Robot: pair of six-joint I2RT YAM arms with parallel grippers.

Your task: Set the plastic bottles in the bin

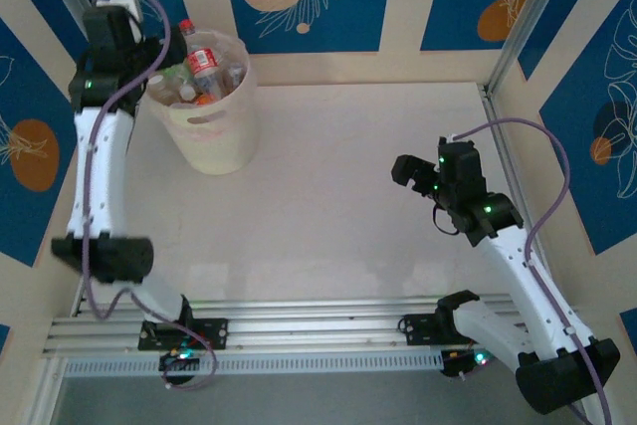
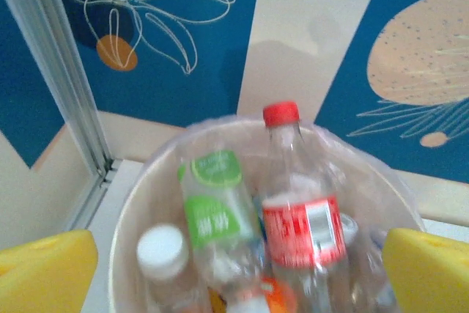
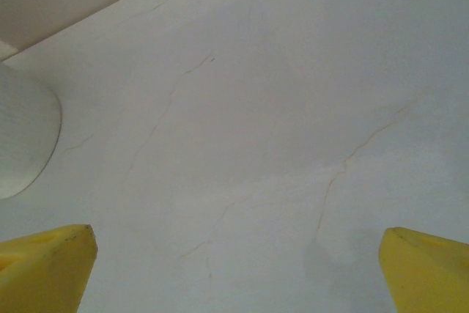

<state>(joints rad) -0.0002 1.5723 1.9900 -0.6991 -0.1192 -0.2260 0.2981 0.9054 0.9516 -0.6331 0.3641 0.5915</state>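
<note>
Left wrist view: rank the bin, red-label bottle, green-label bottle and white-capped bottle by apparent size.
1. bin
2. red-label bottle
3. green-label bottle, somewhat shorter
4. white-capped bottle, though the picture's bottom edge cuts it off, so its place is unsure

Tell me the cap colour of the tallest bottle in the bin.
Red. The cap shows best in the left wrist view.
</note>
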